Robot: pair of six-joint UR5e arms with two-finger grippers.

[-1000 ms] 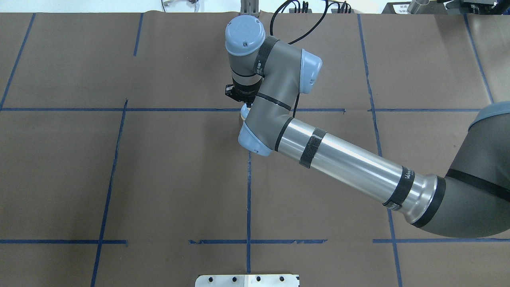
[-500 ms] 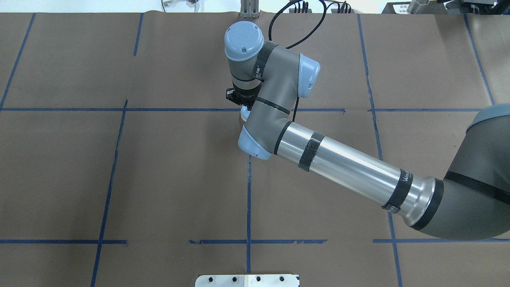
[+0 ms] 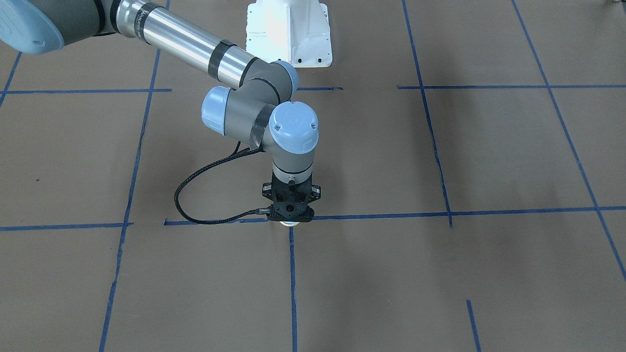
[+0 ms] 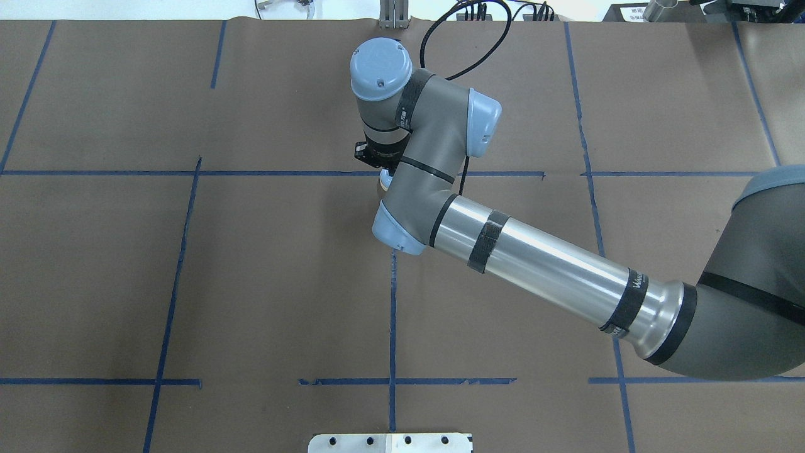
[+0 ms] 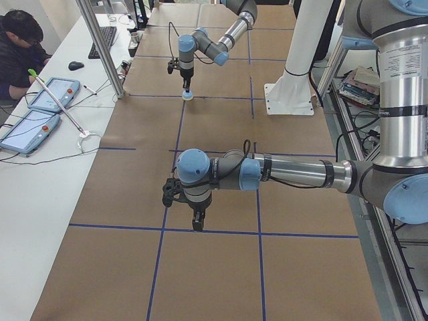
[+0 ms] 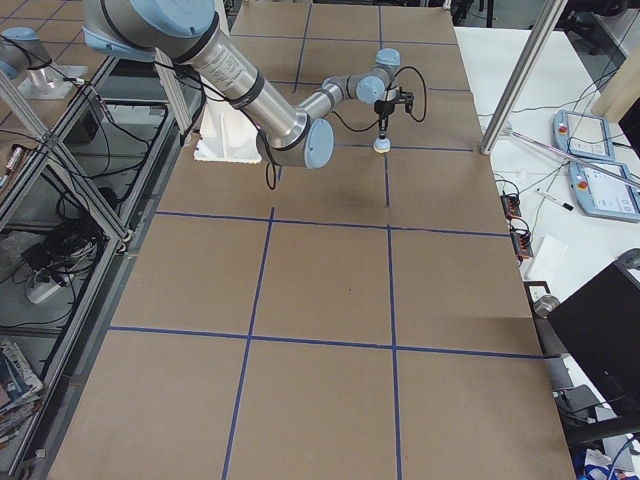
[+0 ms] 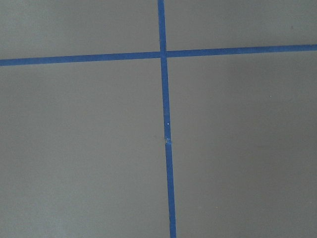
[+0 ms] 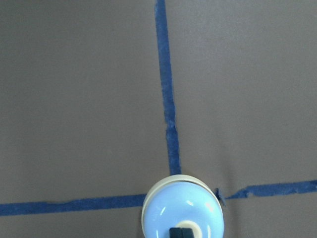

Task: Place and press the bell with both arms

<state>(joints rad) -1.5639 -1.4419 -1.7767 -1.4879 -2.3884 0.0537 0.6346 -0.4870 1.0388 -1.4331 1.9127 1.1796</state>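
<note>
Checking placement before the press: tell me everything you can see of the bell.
The bell is a small glossy light-blue dome on a cream round base, with a cream button on top. It stands upright, apparently resting on the brown paper at a blue tape crossing. The right tool has its black tips together on the button; pinching or merely touching, I cannot tell. Nothing else touches it.

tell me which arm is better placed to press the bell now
Right. The right gripper is directly above the bell, its tips at the dome's top. The left gripper hangs over a different tape crossing, far down the table, and its wrist camera shows no bell.
</note>
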